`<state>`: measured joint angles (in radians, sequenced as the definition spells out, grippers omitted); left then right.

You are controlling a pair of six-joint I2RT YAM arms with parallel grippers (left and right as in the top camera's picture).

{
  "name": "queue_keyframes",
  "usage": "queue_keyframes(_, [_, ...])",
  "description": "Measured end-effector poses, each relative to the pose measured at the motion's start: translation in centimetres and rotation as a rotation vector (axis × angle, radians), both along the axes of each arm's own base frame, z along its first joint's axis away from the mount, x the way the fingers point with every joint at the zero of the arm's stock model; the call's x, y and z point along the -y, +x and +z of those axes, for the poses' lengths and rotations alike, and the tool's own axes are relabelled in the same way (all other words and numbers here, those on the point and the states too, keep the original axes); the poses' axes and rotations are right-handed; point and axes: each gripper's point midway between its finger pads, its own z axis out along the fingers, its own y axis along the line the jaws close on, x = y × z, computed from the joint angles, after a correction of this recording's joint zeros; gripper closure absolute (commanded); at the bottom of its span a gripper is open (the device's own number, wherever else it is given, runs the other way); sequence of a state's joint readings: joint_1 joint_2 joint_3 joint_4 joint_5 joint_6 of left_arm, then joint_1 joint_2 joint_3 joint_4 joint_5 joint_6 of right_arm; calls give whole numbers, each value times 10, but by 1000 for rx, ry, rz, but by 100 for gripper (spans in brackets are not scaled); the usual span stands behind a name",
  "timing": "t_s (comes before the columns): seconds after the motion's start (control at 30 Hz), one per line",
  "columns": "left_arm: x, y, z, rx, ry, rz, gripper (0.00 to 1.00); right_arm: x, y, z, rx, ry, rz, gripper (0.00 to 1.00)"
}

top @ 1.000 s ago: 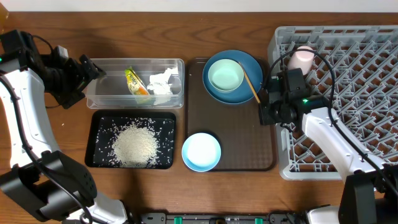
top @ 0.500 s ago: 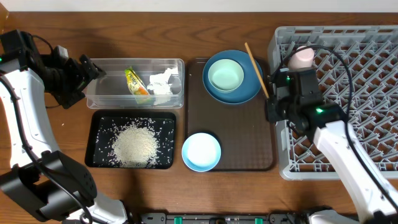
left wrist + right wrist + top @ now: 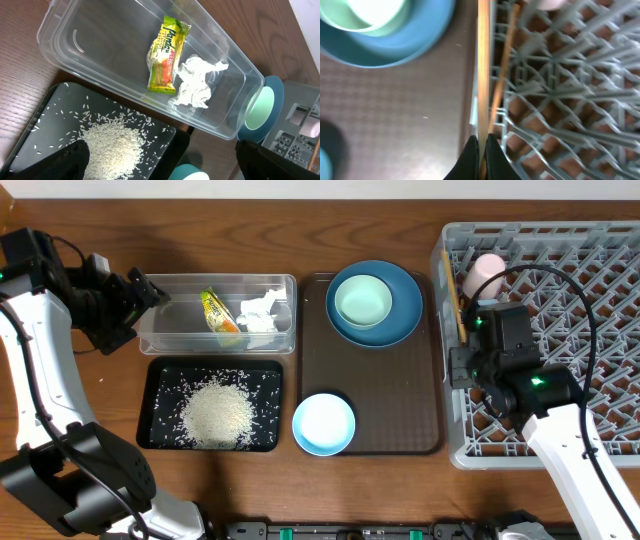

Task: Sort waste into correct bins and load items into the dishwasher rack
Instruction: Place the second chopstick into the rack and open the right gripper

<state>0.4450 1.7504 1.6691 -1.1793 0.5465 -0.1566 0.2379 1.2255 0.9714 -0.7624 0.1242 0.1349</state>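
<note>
- right claw (image 3: pixel 481 147) is pressed together on the near end of the chopsticks (image 3: pixel 483 75). the sticks run straight out ahead of the fingers.
- key relation: their long axis lies along the left wall of the rack (image 3: pixel 540 228), right over the line between that wall and the brown tray (image 3: pixel 390 405). the far tips point toward the pink cup (image 3: pixel 486 273) in the rack's far left corner.
- our read is that the drop spot is just to the right, inside the grid. we'd expect a short sideways shift, then a lowering, with the axis kept parallel to the wall.
- the right arm is at the rack. the left claw (image 3: pixel 140 302) is well away by the clear tub (image 3: pixel 160 335), fingers spread, holding nothing.
- hard to make out: the wrist view is blurred. we see two wooden lines, one straight and one slanting across the pegs, and we can't tell whether both are pinched.
- we can't tell if the sticks touch the wall or the pegs.
- overhead, the right arm covers the pinch point and only the far part of the sticks shows.
</note>
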Motion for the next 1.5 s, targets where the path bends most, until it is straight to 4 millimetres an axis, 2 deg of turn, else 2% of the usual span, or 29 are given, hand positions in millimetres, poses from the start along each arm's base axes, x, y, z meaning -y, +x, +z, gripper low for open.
queue_keyframes(0.17, [0, 0, 0, 0, 0, 0, 4, 12, -5, -2, -16, -51, -46, 99])
queue_keyframes(0.37, [0, 0, 0, 0, 0, 0, 4, 17, -6, -3, -20, -73, -60, 99])
queue_keyframes(0.83, [0, 0, 0, 0, 0, 0, 4, 17, -4, -19, -75, -96, -58, 98])
queue_keyframes(1.1, [0, 0, 0, 0, 0, 0, 4, 17, -4, -33, -122, -111, -52, 90])
queue_keyframes(1.5, [0, 0, 0, 0, 0, 0, 4, 17, -4, -34, -127, -113, -48, 89])
